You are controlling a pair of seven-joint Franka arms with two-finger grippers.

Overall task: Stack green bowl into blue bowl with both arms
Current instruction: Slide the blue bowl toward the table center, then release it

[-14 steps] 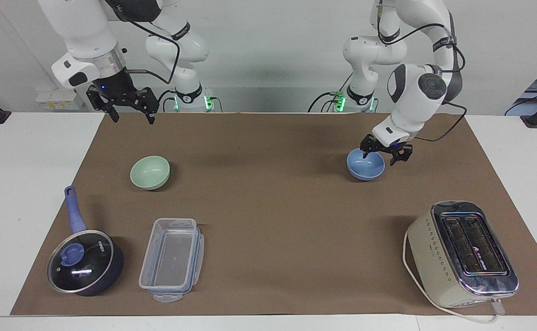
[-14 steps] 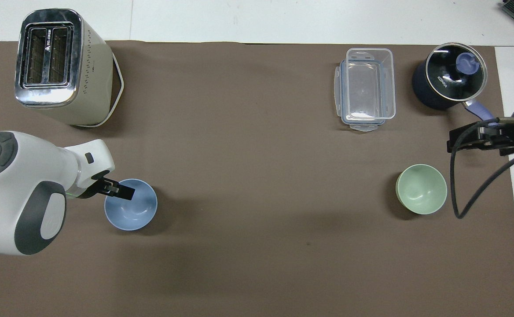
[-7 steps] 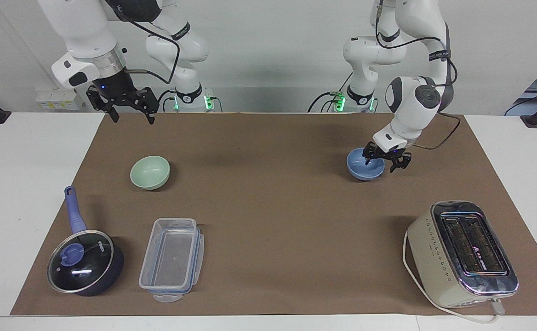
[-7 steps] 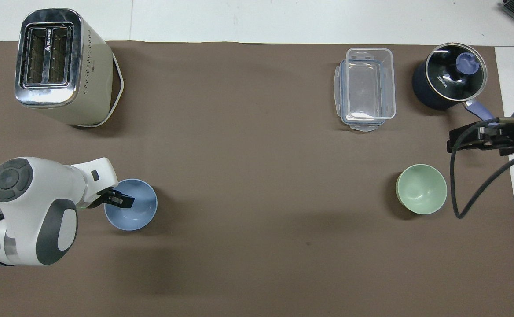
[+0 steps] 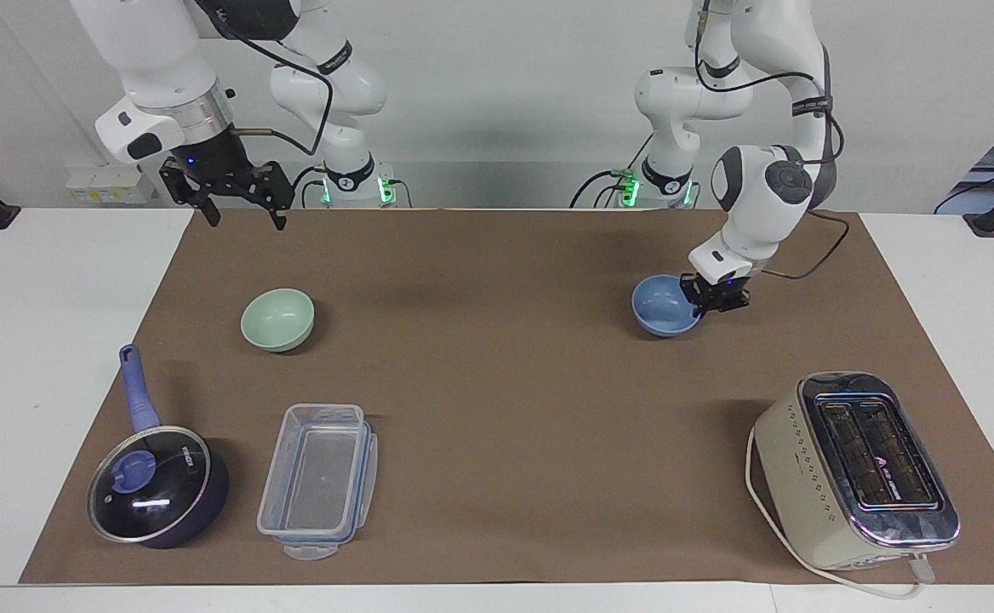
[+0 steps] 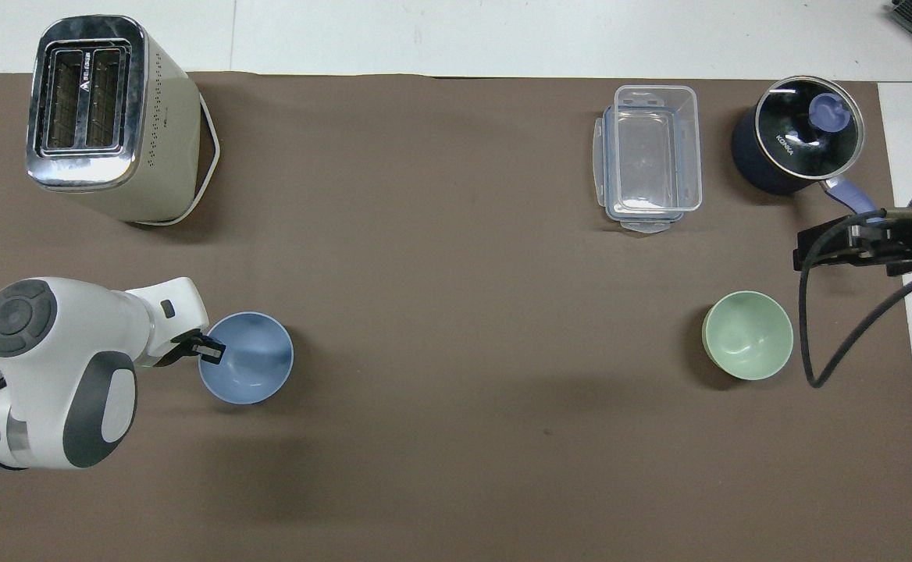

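The blue bowl (image 5: 663, 308) is on the brown mat toward the left arm's end; it also shows in the overhead view (image 6: 249, 359). My left gripper (image 5: 716, 296) is shut on the bowl's rim, at the side toward the left arm's end, and shows in the overhead view too (image 6: 208, 351). The green bowl (image 5: 277, 319) sits alone toward the right arm's end, also seen from overhead (image 6: 747, 335). My right gripper (image 5: 244, 211) waits open and empty, high over the mat's edge, apart from the green bowl.
A cream toaster (image 5: 859, 468) stands farther from the robots than the blue bowl. A clear plastic container (image 5: 318, 481) and a dark lidded saucepan (image 5: 157, 485) with a blue handle lie farther from the robots than the green bowl.
My left gripper has closed on the blue bowl's rim, and the bowl has shifted a little toward the table's middle. The right arm has not moved.
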